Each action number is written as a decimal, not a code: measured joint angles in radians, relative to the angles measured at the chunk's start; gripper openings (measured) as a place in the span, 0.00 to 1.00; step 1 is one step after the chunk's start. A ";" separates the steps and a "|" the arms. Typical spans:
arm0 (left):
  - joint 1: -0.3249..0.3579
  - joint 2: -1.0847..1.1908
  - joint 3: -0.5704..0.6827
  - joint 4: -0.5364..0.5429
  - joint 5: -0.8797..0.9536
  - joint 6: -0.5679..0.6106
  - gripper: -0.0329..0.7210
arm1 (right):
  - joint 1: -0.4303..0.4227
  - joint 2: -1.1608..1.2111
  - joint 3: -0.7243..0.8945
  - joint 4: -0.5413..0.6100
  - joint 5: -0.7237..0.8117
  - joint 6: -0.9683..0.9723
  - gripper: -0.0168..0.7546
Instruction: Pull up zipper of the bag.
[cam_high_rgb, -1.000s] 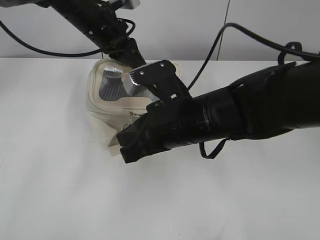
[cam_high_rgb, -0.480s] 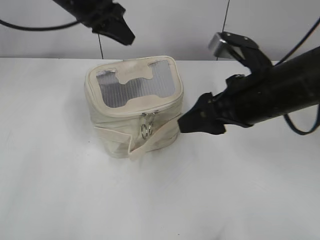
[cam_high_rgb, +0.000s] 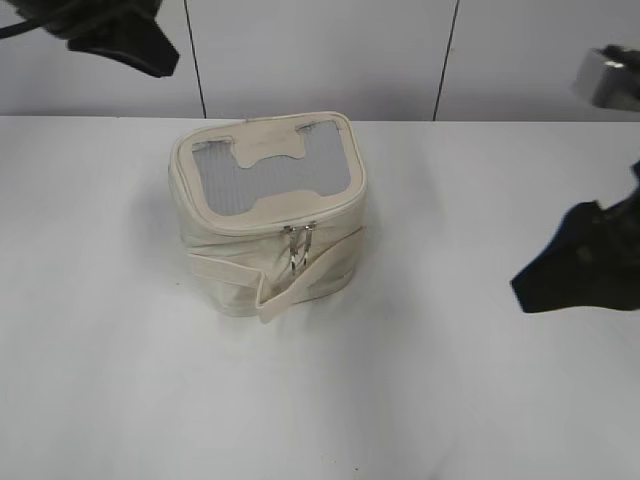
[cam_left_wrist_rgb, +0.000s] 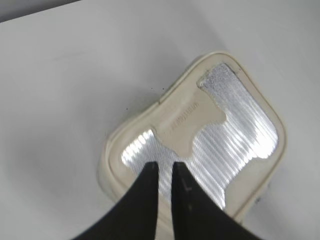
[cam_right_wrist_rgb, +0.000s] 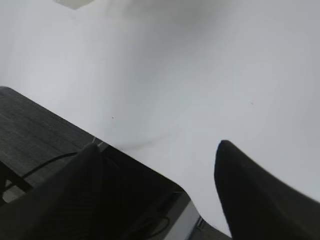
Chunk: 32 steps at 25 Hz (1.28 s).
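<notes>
The bag (cam_high_rgb: 262, 268) stands upright on the white table, its grey mesh lid with the cream bone-shaped patch (cam_high_rgb: 272, 147) facing up. The zipper (cam_high_rgb: 336, 214) runs around the lid rim, and its silver ring pulls (cam_high_rgb: 297, 248) hang together at the front, above the cream strap (cam_high_rgb: 312, 275). My left gripper (cam_high_rgb: 118, 40) is high at the back left, clear of the bag; in the left wrist view (cam_left_wrist_rgb: 164, 166) its fingers are almost together, empty, above the lid (cam_left_wrist_rgb: 240, 125). My right gripper (cam_high_rgb: 575, 268) is far to the right, open and empty (cam_right_wrist_rgb: 157, 147).
The table's front edge and the dark floor with a cable (cam_right_wrist_rgb: 35, 145) show in the right wrist view. A grey panelled wall (cam_high_rgb: 320, 55) stands behind the table.
Both arms have drawn away from the bag: the right arm swung off to the right, the left arm up and to the back left. The bag, earlier partly covered, now shows whole.
</notes>
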 joint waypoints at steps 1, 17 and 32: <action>0.000 -0.068 0.074 0.003 -0.033 -0.013 0.14 | 0.000 -0.045 0.004 -0.035 0.020 0.025 0.73; 0.000 -1.335 0.653 0.314 0.210 -0.243 0.60 | 0.000 -0.733 0.208 -0.324 0.241 0.143 0.80; 0.000 -1.640 0.902 0.508 0.181 -0.477 0.66 | 0.000 -1.105 0.321 -0.372 0.179 0.179 0.78</action>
